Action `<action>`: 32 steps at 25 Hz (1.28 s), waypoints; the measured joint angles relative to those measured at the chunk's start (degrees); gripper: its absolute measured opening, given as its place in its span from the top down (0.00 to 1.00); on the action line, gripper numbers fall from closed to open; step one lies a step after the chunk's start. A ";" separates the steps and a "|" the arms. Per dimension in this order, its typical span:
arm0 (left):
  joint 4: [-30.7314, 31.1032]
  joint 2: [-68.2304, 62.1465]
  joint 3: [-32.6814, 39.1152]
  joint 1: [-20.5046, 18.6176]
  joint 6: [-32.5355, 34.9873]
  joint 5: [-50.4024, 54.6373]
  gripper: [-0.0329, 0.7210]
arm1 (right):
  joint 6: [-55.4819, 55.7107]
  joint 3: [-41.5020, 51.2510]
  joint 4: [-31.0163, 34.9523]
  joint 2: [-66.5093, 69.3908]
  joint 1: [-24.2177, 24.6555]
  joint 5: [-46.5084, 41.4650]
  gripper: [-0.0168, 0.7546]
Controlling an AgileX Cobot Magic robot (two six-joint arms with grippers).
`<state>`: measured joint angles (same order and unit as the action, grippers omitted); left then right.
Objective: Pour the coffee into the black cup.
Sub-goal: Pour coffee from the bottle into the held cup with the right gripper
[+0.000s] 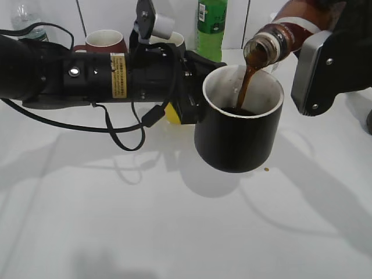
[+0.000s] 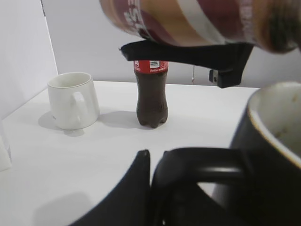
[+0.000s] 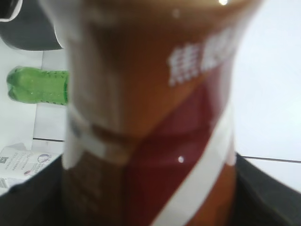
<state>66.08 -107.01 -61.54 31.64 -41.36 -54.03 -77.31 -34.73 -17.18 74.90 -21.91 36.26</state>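
Now the left gripper (image 1: 195, 104), nearly closed, holds the black cup (image 1: 237, 136) by its handle; at its 1 o'clock, the right gripper (image 1: 325, 52) clamps the tilted bottle (image 1: 285, 35), coffee (image 1: 244, 87) streaming in.

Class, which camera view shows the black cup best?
The exterior view: the whole black cup shows, with coffee streaming in. The left wrist view shows only its rim, handle and part of its side; the right wrist view shows just a part of it.

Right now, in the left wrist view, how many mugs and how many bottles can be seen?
Mugs: 2 (white mug, black cup)
Bottles: 2 (cola bottle, coffee bottle)
Total: 4
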 joint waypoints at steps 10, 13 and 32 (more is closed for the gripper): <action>0.18 0.00 0.00 0.00 -1.13 0.06 0.90 | -1.26 0.00 0.06 0.00 0.00 0.05 0.30; 0.18 0.00 0.00 0.00 -1.20 0.06 0.90 | -1.35 -0.02 0.11 0.00 0.00 0.05 0.30; 0.43 0.00 0.00 0.00 -1.32 0.18 0.90 | -4.46 -0.02 0.15 0.00 0.00 0.11 0.30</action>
<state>66.51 -107.01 -61.54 31.64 -42.68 -53.85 -81.77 -34.75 -17.03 74.90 -21.91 36.37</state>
